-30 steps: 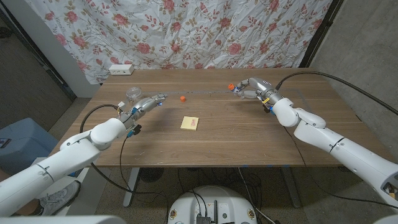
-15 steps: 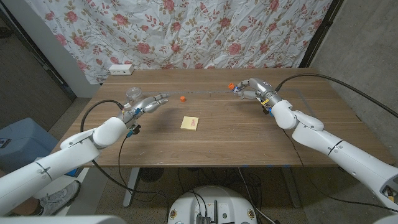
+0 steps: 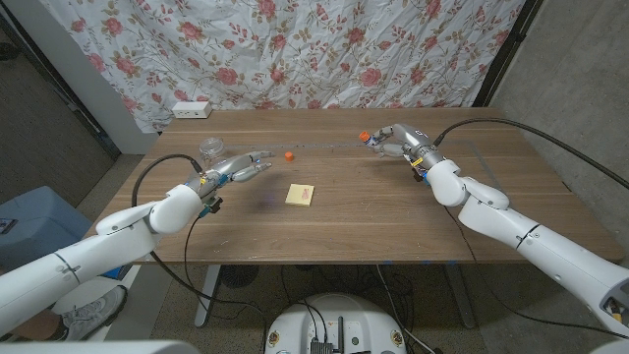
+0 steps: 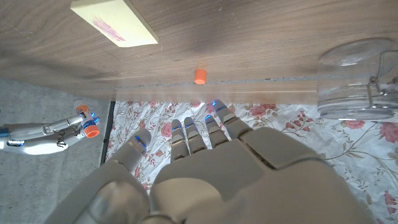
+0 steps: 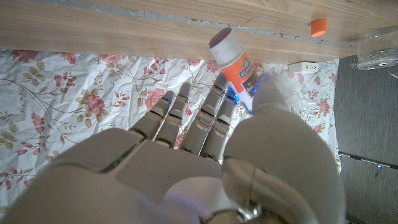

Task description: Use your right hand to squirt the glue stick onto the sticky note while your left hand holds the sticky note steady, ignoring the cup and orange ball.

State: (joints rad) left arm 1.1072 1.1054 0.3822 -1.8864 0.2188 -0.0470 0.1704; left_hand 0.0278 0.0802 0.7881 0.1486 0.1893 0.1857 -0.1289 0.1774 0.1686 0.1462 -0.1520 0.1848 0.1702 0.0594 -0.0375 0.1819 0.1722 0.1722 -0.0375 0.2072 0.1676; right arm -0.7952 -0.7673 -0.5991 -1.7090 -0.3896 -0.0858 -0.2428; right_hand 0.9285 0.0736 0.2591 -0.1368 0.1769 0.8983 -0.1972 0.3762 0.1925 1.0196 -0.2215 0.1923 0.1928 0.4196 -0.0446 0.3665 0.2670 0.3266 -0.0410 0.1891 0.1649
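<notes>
left hand: the robot's left hand (image 3: 239,167) hovers over the wooden table (image 3: 393,221), fingers (image 4: 214,124) spread and holding nothing, near a clear plastic cup (image 3: 209,148).
ball: a small orange ball (image 3: 288,154) lies just beyond those fingertips.
note: the square yellow sticky note (image 3: 300,195) lies mid-table, unheld, well apart from both hands.
right hand: the right hand (image 3: 398,143) grips the orange-labelled glue stick (image 5: 231,58) just right of the middle.
step: approach, it seems; next the left hand should pin the note, then the glue stick travels over.
</notes>
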